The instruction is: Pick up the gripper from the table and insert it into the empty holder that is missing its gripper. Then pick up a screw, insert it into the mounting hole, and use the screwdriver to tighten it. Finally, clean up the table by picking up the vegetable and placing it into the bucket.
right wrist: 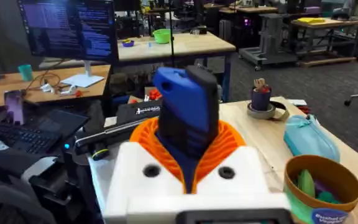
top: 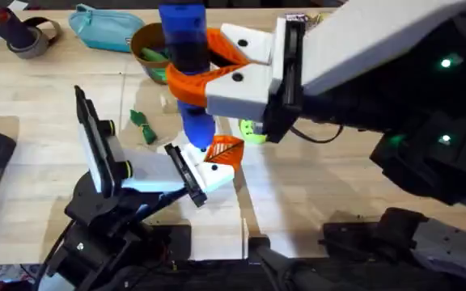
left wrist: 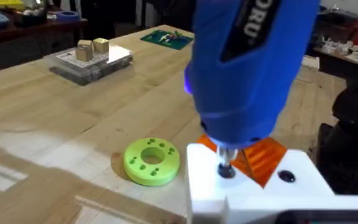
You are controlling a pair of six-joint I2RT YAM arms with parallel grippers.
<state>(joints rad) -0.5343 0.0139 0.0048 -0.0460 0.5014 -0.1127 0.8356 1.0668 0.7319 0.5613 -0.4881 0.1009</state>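
Observation:
My right gripper (top: 196,69) is shut on the blue screwdriver (top: 191,48), which it holds upright with the orange fingers (right wrist: 219,149) around the handle. The metal tip (left wrist: 227,168) rests on a screw in the white base (left wrist: 247,186) of the small orange gripper (top: 223,149). That piece sits on the holder (top: 108,158) at the end of my left arm, the left gripper (top: 144,162), which is shut. The dark-green vegetable (top: 142,125) lies on the table beside the holder. Behind the screwdriver stands the tan bucket (top: 154,48), with green pieces inside.
A lime-green disc (top: 253,129) lies right of the screwdriver tip. At the table's back edge are a teal pouch (top: 103,28) and a tape roll (top: 31,36). A clear box with wooden blocks (left wrist: 89,59) sits farther off. The right arm hangs large over the table's right side.

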